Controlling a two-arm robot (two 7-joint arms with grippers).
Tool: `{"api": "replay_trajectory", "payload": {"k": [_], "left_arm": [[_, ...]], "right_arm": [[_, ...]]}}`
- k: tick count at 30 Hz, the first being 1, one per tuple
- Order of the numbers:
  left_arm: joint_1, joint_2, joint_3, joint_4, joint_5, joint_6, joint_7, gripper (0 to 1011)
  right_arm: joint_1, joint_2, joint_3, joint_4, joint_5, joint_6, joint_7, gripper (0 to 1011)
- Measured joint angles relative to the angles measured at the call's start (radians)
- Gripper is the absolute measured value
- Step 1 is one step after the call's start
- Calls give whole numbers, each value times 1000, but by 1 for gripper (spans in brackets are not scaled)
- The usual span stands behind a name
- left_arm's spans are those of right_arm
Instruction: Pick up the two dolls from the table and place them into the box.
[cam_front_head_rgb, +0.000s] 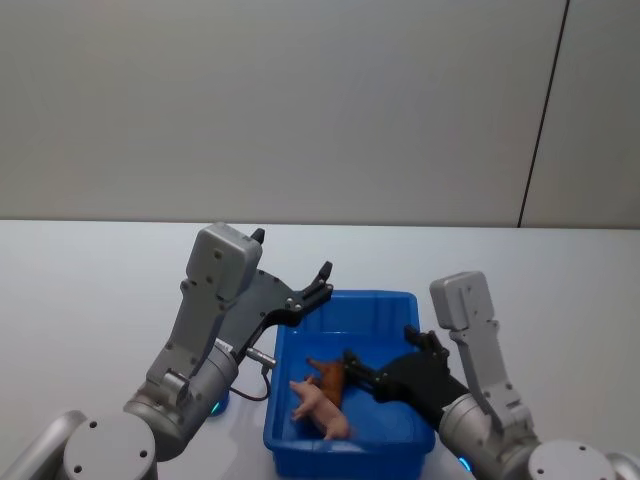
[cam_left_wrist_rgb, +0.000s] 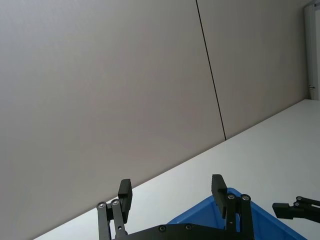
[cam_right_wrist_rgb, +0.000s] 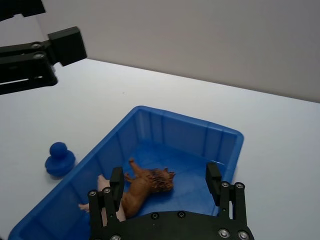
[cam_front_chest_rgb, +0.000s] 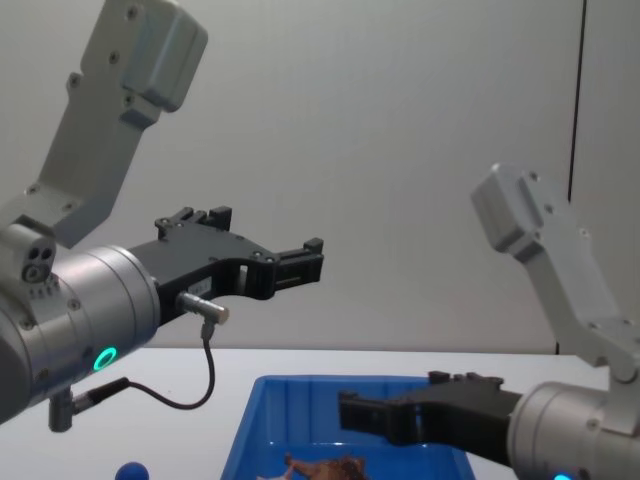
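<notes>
Where the head view looks down on the white table (cam_front_head_rgb: 90, 290), I see the blue box (cam_front_head_rgb: 365, 320) standing just in front of the robot's body, between the two arms. Both dolls lie inside it, on the floor of its near half and toward its left wall. The pink doll (cam_front_head_rgb: 318, 405) lies on its side nearest the robot. The reddish-brown doll (cam_front_head_rgb: 328, 376) lies just beyond it, and the two appear to touch.

Right wrist view: the right gripper (cam_right_wrist_rgb: 165, 175) hangs over the box (cam_right_wrist_rgb: 190, 135) with its fingers spread wide and nothing between them. The reddish-brown doll (cam_right_wrist_rgb: 145, 185) rests on the box floor below the gap, and a part of the pink doll (cam_right_wrist_rgb: 103, 181) shows beside the finger on that side.

Left wrist view: the left gripper (cam_left_wrist_rgb: 171, 190) is likewise spread and empty, raised above the far left corner of the box (cam_left_wrist_rgb: 210, 215).

Chest view: the left gripper (cam_front_chest_rgb: 300, 262) is held well above the box rim (cam_front_chest_rgb: 300, 400), while the right gripper (cam_front_chest_rgb: 360, 410) sits low, close over the box.

A small blue knob-shaped object (cam_right_wrist_rgb: 59, 159) stands on the table just outside the box's left wall.
</notes>
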Motion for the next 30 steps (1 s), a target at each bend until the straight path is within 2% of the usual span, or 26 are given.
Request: {"api": "replay_trajectory", "payload": {"k": [10, 20, 30], "left_arm": [[0, 0, 0, 0, 0, 0, 0, 1002], [0, 0, 0, 0, 0, 0, 0, 1002], [0, 0, 0, 0, 0, 0, 0, 1002]], "right_arm": [[-27, 17, 14, -34, -22, -36, -98, 1001], [-68, 55, 50, -83, -34, -54, -212, 1001], [-91, 78, 72, -110, -36, -58, -267, 1001]]}}
